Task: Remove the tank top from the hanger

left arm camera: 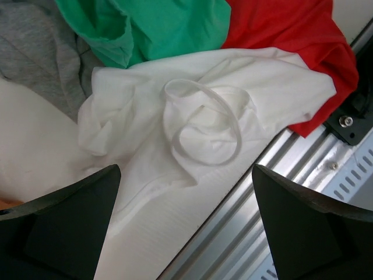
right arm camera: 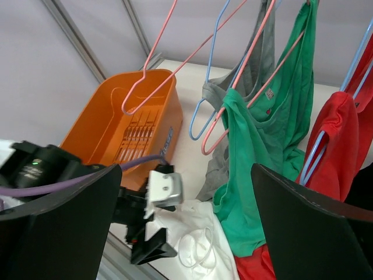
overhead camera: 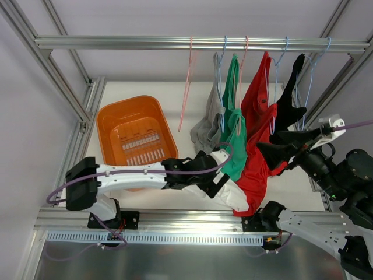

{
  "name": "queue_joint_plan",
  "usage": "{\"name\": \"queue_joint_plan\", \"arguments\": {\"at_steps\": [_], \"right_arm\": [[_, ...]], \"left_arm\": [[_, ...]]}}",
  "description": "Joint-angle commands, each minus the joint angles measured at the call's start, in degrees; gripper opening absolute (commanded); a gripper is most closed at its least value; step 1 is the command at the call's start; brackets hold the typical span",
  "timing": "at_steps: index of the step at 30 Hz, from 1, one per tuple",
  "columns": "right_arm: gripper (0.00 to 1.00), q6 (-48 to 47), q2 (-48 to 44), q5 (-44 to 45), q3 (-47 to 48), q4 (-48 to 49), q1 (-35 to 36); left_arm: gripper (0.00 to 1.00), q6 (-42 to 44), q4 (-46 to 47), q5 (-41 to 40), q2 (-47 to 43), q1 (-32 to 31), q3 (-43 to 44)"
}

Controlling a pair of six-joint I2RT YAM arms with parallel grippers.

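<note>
- Judging by how things lie, the removal itself looks done: the white top (overhead camera: 235, 199) is off any hanger and lies crumpled on the table (overhead camera: 180, 146) at the near edge, against the hem of the green top (overhead camera: 233, 116) and over the hem of the red top (overhead camera: 256, 111).
- Left gripper (left arm camera: 183, 175) hovers just above the white top, jaws wide, holding nothing.
- Right gripper (overhead camera: 271, 146) is raised beside the red top, jaws also wide, empty.
- One pink hanger (overhead camera: 186, 87) hangs bare on the rail (overhead camera: 175, 42).
- What remains, I think, is for the left gripper to come down and close on the white top. The left gripper should come down on a thick fold, not on the strap loop, and keep off the green hem.
</note>
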Motion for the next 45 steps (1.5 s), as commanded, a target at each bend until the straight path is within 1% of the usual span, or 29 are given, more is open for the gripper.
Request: {"name": "queue_joint_plan", "arguments": {"at_steps": [1,6,11,13,14,15,17,18,20,21,23,24,26,33,37,41,45], "right_arm": [[1.0,0.5,-2.2,-3.2,-0.1,-1.9,0.1],[0.99,0.6,-3.4,-4.1,-0.2,-3.1,0.1],[1.0,0.3,-3.4,-5.0,-0.4,-3.0,0.1],[1.0,0.1,-3.1,-4.9,-0.5,-3.0,0.1],[1.0,0.1,-3.0,-4.8,-0.9,-2.9,0.1],[0.99,0.1,-2.8,-4.9,-1.1,-2.7,0.1],[0.99,0.1,-2.4,-5.5,-1.5,-2.3,0.1],[0.99,0.1,-2.2,-6.1,-2.0,-2.2,0.1],[0.99,0.1,-2.1,-6.2,-2.4,-1.5,0.1],[0.99,0.0,-2.2,-6.2,-2.8,-1.3,0.1],[1.0,0.0,-2.2,-6.3,-3.0,-0.7,0.1],[1.0,0.0,-2.3,-6.3,-3.0,-0.4,0.1],[1.0,-0.2,-2.3,-6.1,-3.0,-0.4,0.1],[1.0,-0.5,-2.8,-4.7,-3.6,-0.1,0.1],[1.0,-0.9,-2.8,-3.9,-3.5,0.0,0.0],[1.0,-1.6,-2.6,-3.2,-3.0,0.1,0.1],[0.99,-2.6,-3.2,0.6,-2.0,0.1,0.1]], "left_arm": [[0.99,-2.7,3.4,-2.3,5.0,-0.2,5.0],[0.99,-4.1,3.8,-2.2,13.6,-0.2,7.9],[0.99,-6.9,4.2,-2.6,19.3,-0.3,8.5],[0.95,-7.9,4.3,-3.3,20.8,-0.5,8.1],[0.82,-8.1,4.5,-3.5,21.4,-0.6,7.9],[0.74,-8.4,4.4,-3.9,21.5,-1.0,7.7],[0.62,-9.1,4.4,-5.5,21.4,-1.5,7.3],[0.51,-9.3,4.4,-5.9,21.4,-1.8,6.9],[0.39,-9.8,4.4,-7.2,21.4,-2.1,6.2],[0.26,-10.1,4.3,-7.3,21.2,-2.2,6.0],[0.07,-10.6,4.3,-7.7,20.7,-2.4,4.9],[0.0,-10.8,4.2,-8.6,19.4,-2.6,4.4],[0.0,-11.3,4.1,-9.6,17.3,-3.2,2.5],[0.0,-9.6,1.9,-14.6,3.8,-5.6,0.1],[0.0,-8.2,-1.3,-19.3,-3.0,-7.1,0.9],[0.0,-7.9,-6.7,-23.6,-10.7,-7.7,3.6],[0.0,-7.6,-9.8,-26.0,-17.1,-8.2,5.8]]}}
